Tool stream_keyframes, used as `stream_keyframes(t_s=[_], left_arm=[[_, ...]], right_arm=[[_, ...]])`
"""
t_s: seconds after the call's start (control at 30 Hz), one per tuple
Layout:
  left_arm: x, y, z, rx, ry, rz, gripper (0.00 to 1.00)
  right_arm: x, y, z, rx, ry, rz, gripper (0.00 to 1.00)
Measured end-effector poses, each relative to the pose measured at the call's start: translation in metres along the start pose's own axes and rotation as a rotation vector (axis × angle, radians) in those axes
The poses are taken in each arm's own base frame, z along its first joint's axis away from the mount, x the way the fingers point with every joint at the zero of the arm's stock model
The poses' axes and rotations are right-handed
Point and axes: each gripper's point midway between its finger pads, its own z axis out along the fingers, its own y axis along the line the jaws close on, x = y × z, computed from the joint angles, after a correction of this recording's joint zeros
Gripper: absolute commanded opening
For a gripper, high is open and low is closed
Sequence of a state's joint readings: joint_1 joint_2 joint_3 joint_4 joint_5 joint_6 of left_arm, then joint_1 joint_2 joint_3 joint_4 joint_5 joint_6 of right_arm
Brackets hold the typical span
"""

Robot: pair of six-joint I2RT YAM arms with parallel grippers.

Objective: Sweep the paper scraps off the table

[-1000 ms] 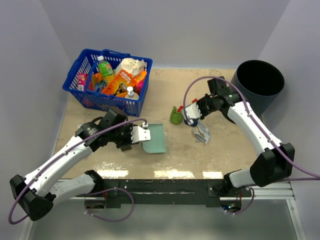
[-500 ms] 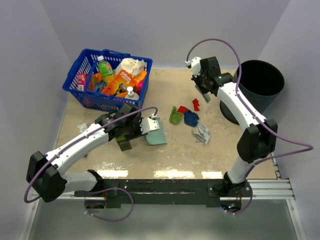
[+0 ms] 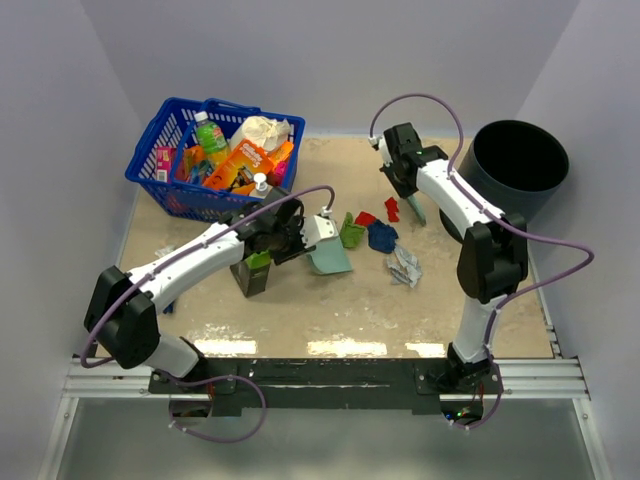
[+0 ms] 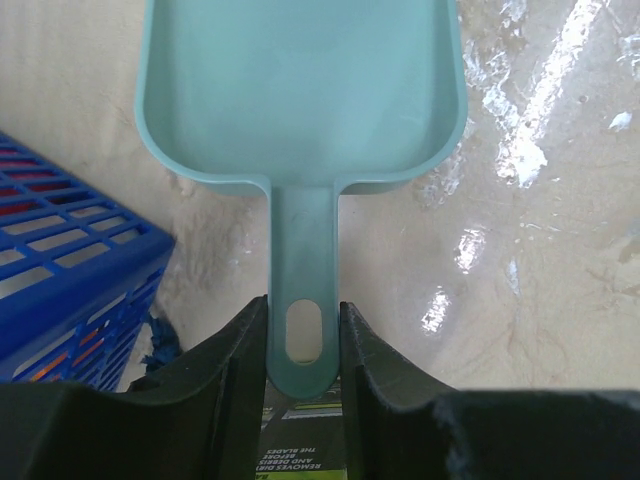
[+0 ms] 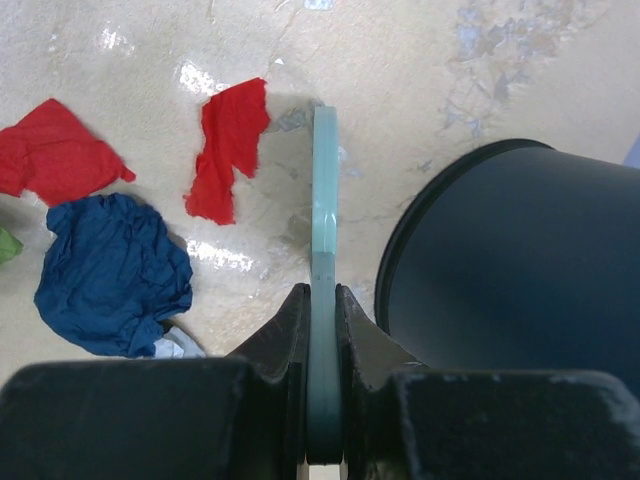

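Note:
The paper scraps lie mid-table: an olive green wad [image 3: 352,232], two red pieces [image 3: 365,218] [image 3: 392,208], a dark blue wad [image 3: 382,236] and a whitish-grey wad [image 3: 405,265]. My left gripper [image 3: 305,235] is shut on the handle of the teal dustpan [image 3: 328,255], whose mouth sits just left of the green wad. In the left wrist view the dustpan [image 4: 300,90] is empty and the gripper [image 4: 303,320] clamps its handle. My right gripper [image 3: 408,188] is shut on the teal brush [image 5: 325,200], beside a red piece [image 5: 230,150] and the blue wad [image 5: 115,270].
A blue basket [image 3: 150,170] full of groceries stands at the back left. A black bin [image 3: 520,165] stands at the back right, close to the brush [image 5: 520,270]. A green-and-black box [image 3: 252,272] stands under the left arm. Small bits lie near the left edge [image 3: 164,254].
My left gripper carried the dustpan right, up to the green wad. My right gripper moved the brush away from the scraps toward the back, then settled beside the bin.

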State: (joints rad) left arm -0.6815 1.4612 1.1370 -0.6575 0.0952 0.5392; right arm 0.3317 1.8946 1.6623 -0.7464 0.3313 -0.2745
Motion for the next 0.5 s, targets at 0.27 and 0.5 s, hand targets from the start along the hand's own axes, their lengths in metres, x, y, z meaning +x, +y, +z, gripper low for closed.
stream_keyframes(t_s=[0.27, 0.5], left_arm=[[0.002, -0.01, -0.001, 0.055, 0.014, -0.013, 0.0], [0.006, -0.013, -0.014, 0.055, 0.025, -0.011, 0.0]], right_arm=[[0.001, 0.005, 0.003, -0.012, 0.006, 0.021, 0.0], [0.003, 0.01, 0.0, -0.037, 0.0, 0.035, 0.0]])
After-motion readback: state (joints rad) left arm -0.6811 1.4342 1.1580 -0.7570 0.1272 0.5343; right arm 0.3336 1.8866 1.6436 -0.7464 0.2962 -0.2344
